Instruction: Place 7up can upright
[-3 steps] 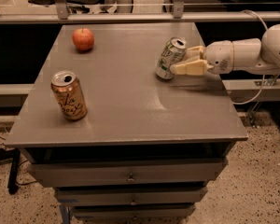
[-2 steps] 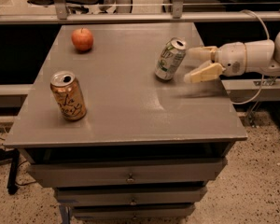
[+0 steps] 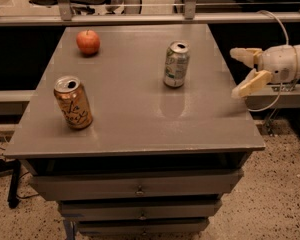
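7up can (image 3: 176, 64) stands on its base in the upper part of the table (image 3: 140, 119), right of centre, with nothing gripping it, so the task looks done or very nearly so. Risk from here is mostly a knock. The dented body may not sit quite flat, and a brush from the gripper or a jolt to the table could tip it onto its side and let it roll toward the right edge. Its long axis runs vertical, perhaps with the top leaning a shade to the right, and the open mouth points up. Gripper (image 3: 247, 69) hangs at the right of the frame, beyond the table's right edge and apart from the can, its two pale fingers spread wide with nothing between them. Any sweep across the table should pass well clear of the can. Orange can (image 3: 73, 102) stands upright at the left, near the front edge, and apple (image 3: 88, 42) sits in the upper left. Both are well apart from the 7up can and look harmless to it.
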Controlling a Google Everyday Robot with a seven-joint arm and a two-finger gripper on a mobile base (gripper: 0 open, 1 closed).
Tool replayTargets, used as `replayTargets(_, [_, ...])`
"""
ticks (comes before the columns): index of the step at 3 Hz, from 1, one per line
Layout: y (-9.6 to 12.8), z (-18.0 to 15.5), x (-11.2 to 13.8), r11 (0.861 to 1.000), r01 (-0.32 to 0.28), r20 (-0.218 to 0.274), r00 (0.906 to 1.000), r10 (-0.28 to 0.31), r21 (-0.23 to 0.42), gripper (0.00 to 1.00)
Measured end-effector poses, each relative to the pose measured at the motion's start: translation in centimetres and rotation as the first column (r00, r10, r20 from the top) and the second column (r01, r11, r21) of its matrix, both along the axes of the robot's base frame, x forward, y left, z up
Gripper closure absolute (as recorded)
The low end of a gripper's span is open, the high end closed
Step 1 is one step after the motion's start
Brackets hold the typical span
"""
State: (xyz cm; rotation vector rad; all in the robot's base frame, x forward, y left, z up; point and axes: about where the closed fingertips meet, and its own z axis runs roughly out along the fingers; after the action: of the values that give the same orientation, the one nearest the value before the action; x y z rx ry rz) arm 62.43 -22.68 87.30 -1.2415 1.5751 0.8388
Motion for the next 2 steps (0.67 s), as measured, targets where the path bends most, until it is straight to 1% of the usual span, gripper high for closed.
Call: replayTargets(2, [-6.7,0.2,-1.2,0.995,0.056,0.007,0.9984,-0.055,-0.085,0.00])
